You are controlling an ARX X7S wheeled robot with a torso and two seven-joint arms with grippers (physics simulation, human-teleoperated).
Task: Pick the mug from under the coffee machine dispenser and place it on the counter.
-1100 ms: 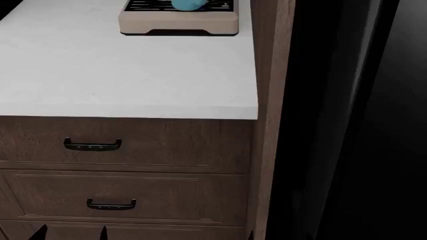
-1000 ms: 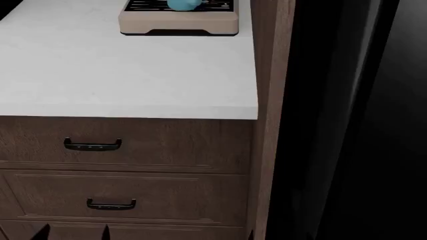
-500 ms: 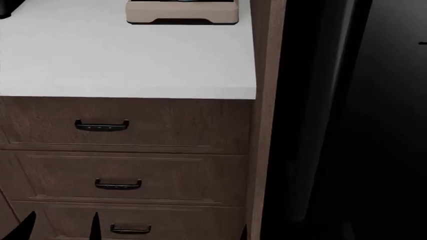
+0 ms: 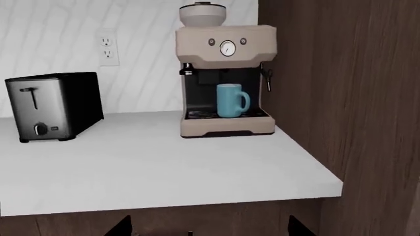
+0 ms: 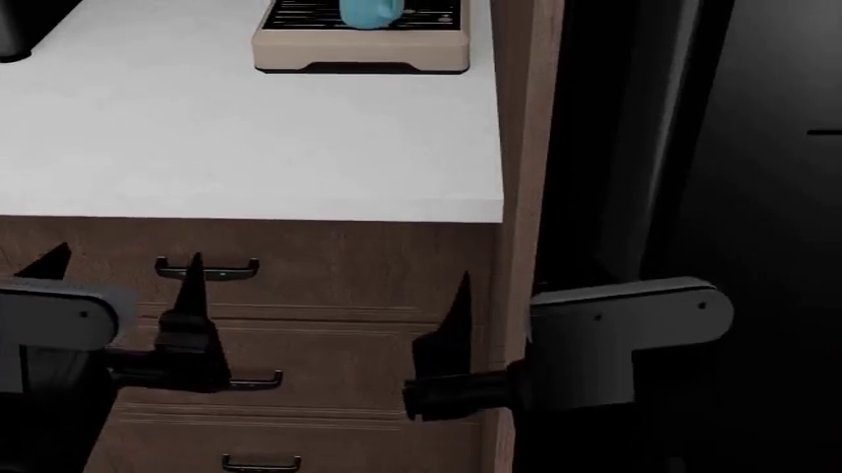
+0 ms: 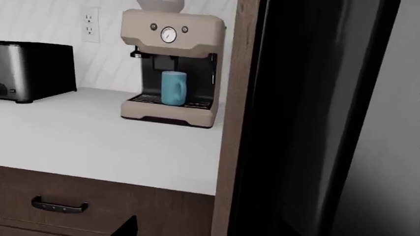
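mug [image 4: 231, 100] well beyond both tools

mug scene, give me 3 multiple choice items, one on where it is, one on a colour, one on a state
1. Where does the mug stand?
A. on the drip tray of the coffee machine
B. on the bare counter beside the toaster
C. in an open drawer

2. What colour is the mug's outside?
A. red
B. light blue
C. black

3. What is the state of the two grippers?
A. the left one holds the mug
B. the right one holds the toaster
C. both hold nothing and sit low in front of the drawers

Key: 1 A, both wrist views show it in the machine's dark recess on the slatted tray. 2 B, it shows light blue in every view. 3 C, in the head view the left gripper and right gripper are below the counter edge, far from the mug.
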